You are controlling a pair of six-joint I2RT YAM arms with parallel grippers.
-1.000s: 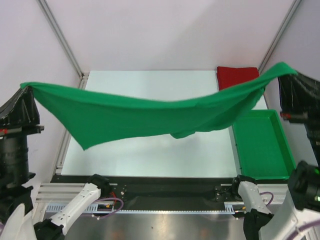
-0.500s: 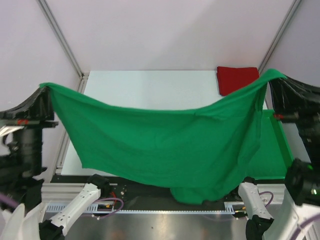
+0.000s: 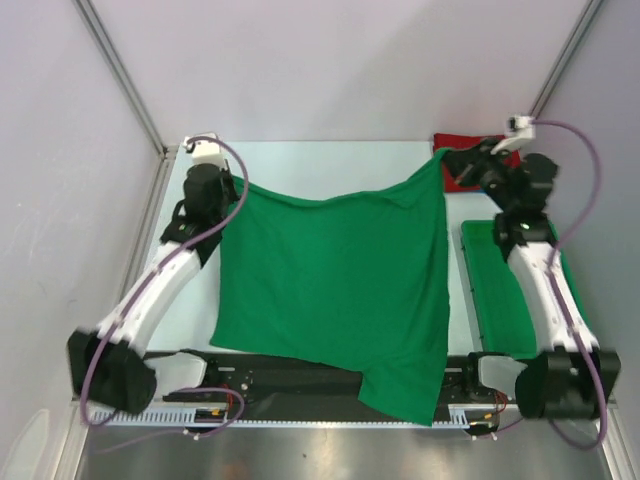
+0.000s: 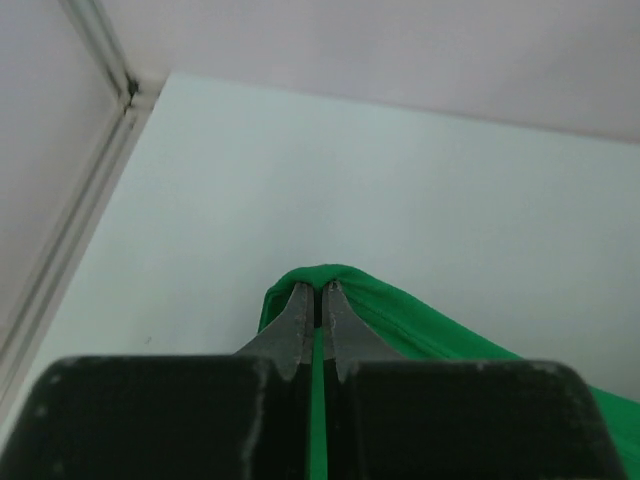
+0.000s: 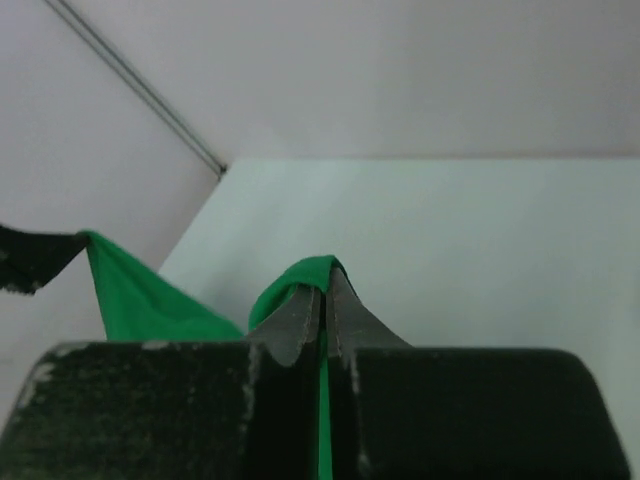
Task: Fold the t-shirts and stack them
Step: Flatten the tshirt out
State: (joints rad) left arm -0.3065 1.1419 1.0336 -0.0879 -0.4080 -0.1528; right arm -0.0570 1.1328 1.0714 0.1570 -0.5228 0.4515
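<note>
Laying-flat step, I think: the left claw [image 3: 236, 184] and right claw [image 3: 446, 158] each pinch a far corner of the one green shirt [image 3: 340, 290] stretched in the air over mid-counter [image 3: 330, 165], its end hanging down at 6 o'clock, so next lay it down, let go and fold, with one red shirt [image 3: 460, 180], maybe folded, at 1 o'clock and one bin [image 3: 505, 290] at 3.

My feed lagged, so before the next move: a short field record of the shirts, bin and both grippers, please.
green t-shirt: held stretched in the air over the table, near hem hanging down
left gripper: fingers shut on its far left corner
right gripper: fingers shut on its far right corner
red t-shirt: folded, far right corner
green bin: right of the green t-shirt
</note>
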